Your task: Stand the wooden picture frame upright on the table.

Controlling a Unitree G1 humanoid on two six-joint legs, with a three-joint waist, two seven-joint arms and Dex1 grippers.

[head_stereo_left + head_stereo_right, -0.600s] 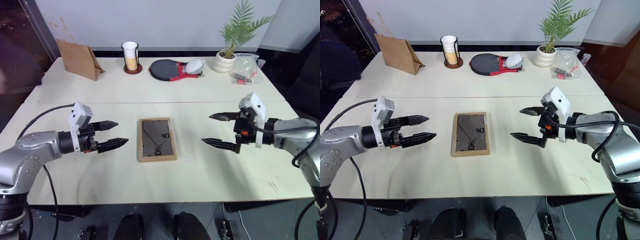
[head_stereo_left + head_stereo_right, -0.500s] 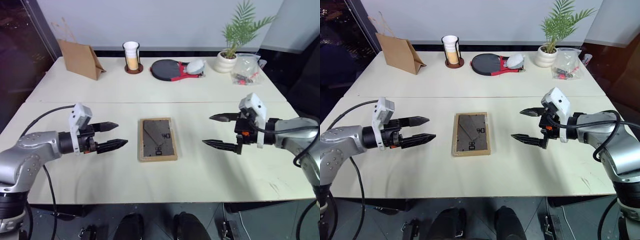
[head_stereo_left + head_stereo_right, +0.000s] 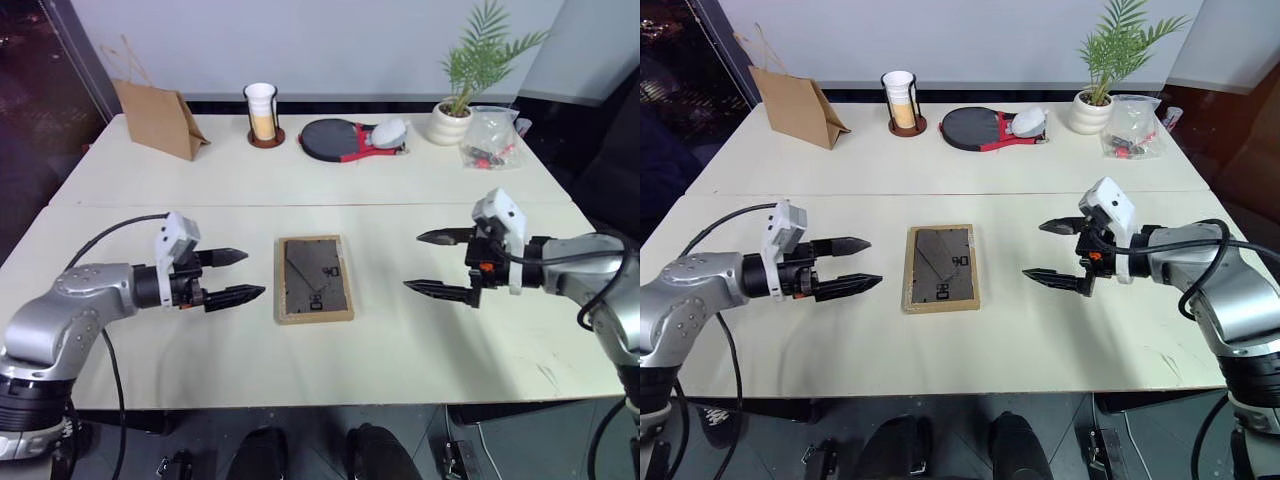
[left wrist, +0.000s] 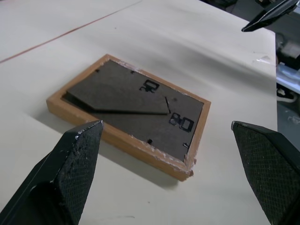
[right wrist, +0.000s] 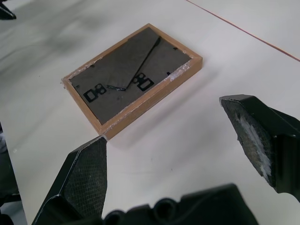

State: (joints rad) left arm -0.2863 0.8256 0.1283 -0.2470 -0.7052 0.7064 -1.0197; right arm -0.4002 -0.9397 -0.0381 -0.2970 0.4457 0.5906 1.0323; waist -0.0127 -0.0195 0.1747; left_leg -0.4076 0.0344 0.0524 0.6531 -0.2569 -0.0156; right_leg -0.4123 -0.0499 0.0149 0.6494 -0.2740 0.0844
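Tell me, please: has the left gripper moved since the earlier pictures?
Yes. The left gripper has moved closer to the wooden picture frame, which lies flat, back up, in the same spot on the table. Its fingers are open, touching nothing.

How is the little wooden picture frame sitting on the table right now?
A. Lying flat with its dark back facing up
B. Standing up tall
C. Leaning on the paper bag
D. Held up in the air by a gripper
A: the wooden picture frame lies flat on the table, dark back panel and folded stand facing up, between the left gripper and the right gripper, both open and not touching it.
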